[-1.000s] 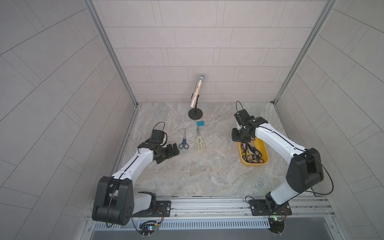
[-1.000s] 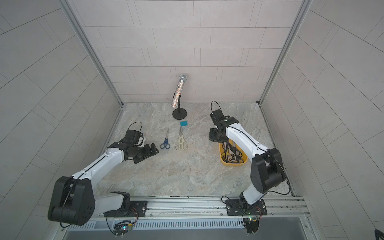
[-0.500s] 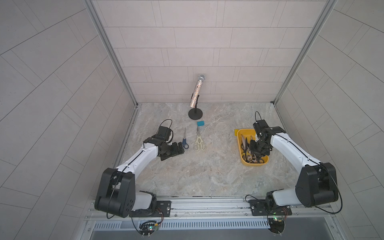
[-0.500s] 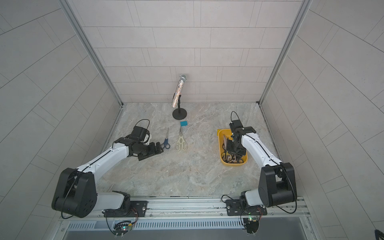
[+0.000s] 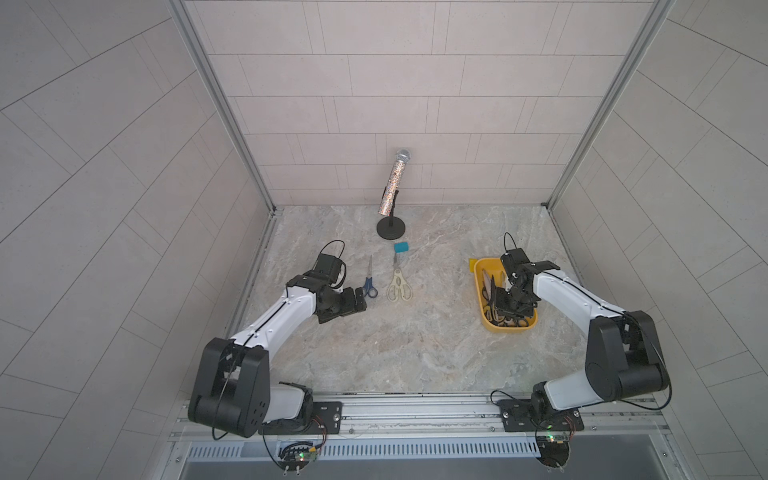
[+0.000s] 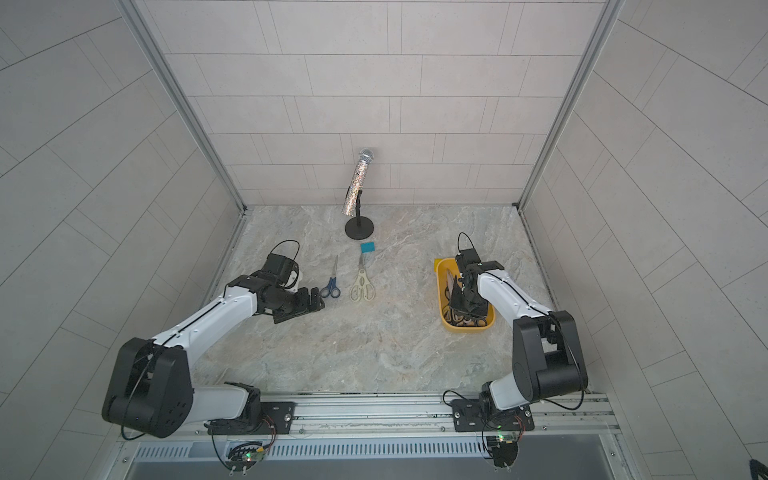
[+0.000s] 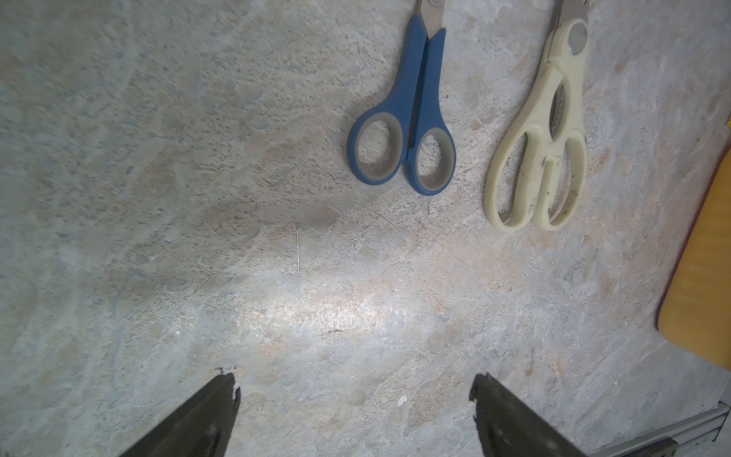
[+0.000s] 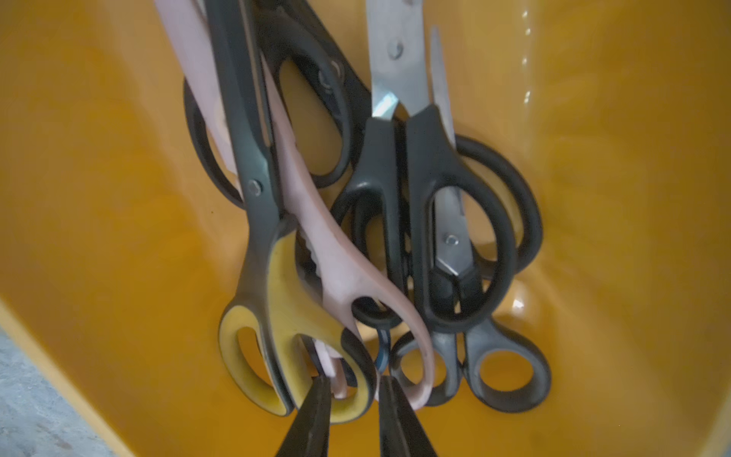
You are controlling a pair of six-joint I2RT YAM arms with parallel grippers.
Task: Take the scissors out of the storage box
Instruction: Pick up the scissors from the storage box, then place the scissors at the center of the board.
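**Right claw in the yellow box**

My right claw (image 8: 352, 382) was low inside the storage box (image 5: 505, 327), close to its end wall. Its fingers stood close together, with a handle ring of the black-yellow pair (image 8: 277, 277) between them. I could not tell if they pinched it. The other scissors (image 8: 415, 178) lay piled in the box. My left claw (image 7: 354, 385) was wide open over bare desk (image 5: 415, 340). The blue pair (image 5: 369, 282) and cream pair (image 5: 399, 284) lay side by side near it, not touching. Wide bare desk lay between them and the box.
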